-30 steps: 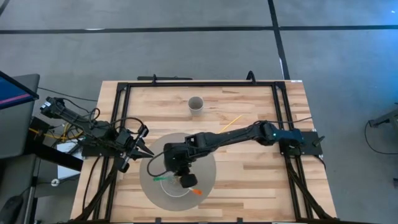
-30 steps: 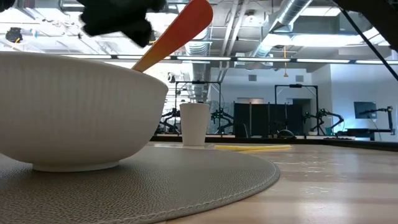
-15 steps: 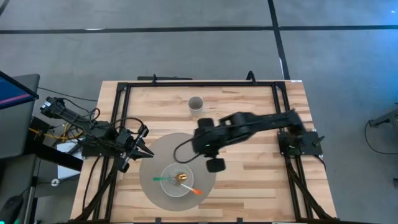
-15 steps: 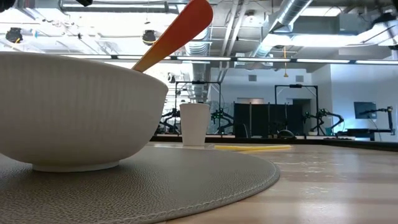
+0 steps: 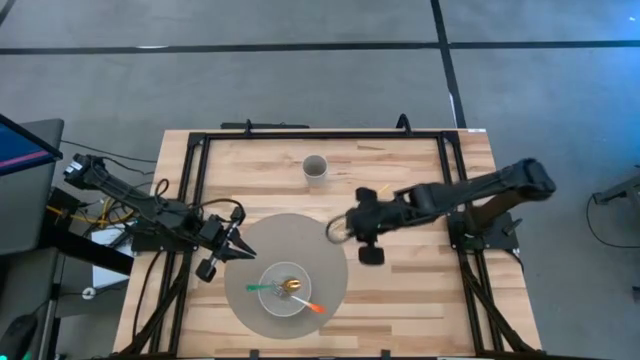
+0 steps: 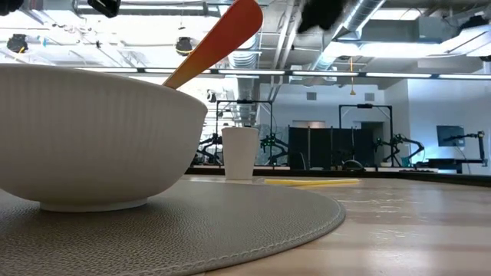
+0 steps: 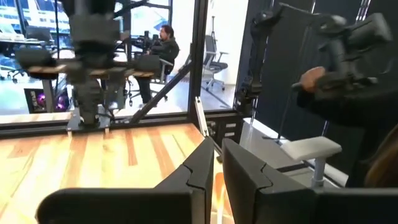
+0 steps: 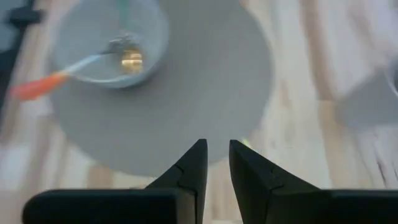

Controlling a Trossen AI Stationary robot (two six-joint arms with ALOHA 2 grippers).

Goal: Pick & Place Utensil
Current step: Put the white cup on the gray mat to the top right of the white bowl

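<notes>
A white bowl [image 5: 285, 293] stands on a round grey mat [image 5: 322, 250] near the table's front. In the bowl lie an orange-handled utensil [image 5: 314, 307], a green-handled one [image 5: 258, 288] and a gold spoon [image 5: 292, 286]. The orange handle [image 6: 221, 40] leans on the bowl's rim and sticks out over it. My right gripper [image 5: 335, 228] hovers slightly open and empty above the mat's far right edge; its wrist view shows the bowl [image 8: 112, 46] ahead. My left gripper [image 5: 233, 251] is shut and empty at the mat's left edge.
A white cup [image 5: 315, 167] stands at the back middle of the table, also seen in the low view [image 6: 240, 152]. A thin yellow stick [image 5: 372, 197] lies right of it. A black frame [image 5: 320, 133] runs around the wooden table top.
My right gripper has risen from just above the bowl and drawn back toward the table's right and far side, leaving the orange-handled utensil lying in the bowl. My left gripper has shifted a little toward the near edge, closer to the mat.
</notes>
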